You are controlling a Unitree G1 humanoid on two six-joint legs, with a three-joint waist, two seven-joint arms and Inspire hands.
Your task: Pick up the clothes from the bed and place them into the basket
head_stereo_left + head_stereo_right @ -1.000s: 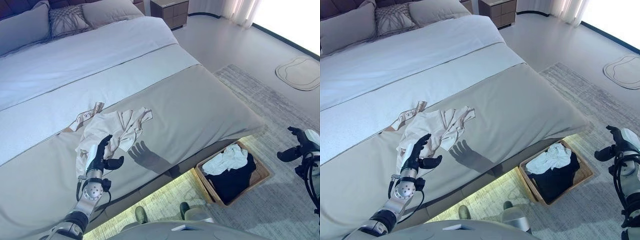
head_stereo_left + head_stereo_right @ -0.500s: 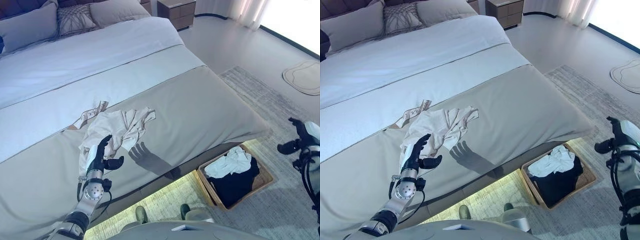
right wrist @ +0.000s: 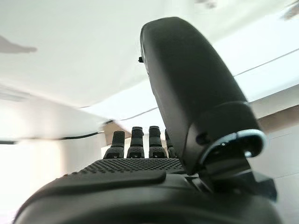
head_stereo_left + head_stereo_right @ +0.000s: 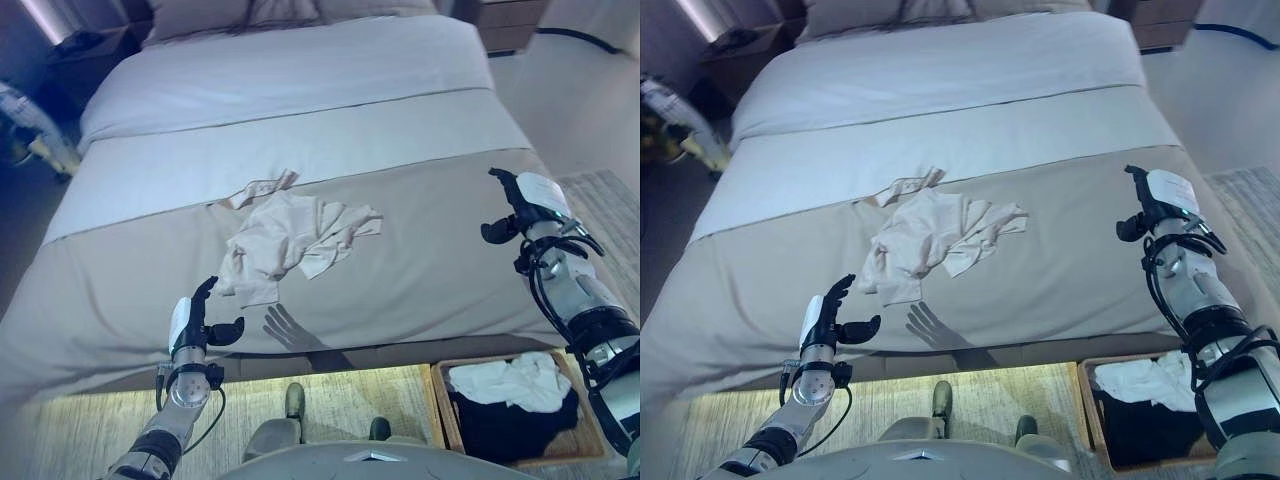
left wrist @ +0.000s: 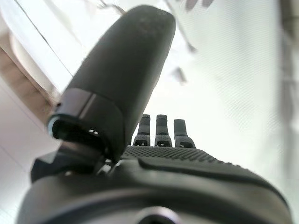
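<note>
A crumpled cream garment lies on the tan blanket of the bed, near its foot edge. My left hand hovers open just short of the garment's near corner, holding nothing. My right hand is raised over the bed's right side, fingers straight, also empty. A wicker basket stands on the floor at the lower right with white cloth on dark cloth inside. Both wrist views show only straight fingers and the thumb against pale surfaces.
Pillows line the headboard. A nightstand stands at the far right. Dark objects sit on the floor at the bed's left. A patterned rug lies under the bed's foot edge.
The camera has swung left, so the whole scene shifted right. My right hand has come up from beside the basket to over the bed's right side. The left hand stays open by the garment.
</note>
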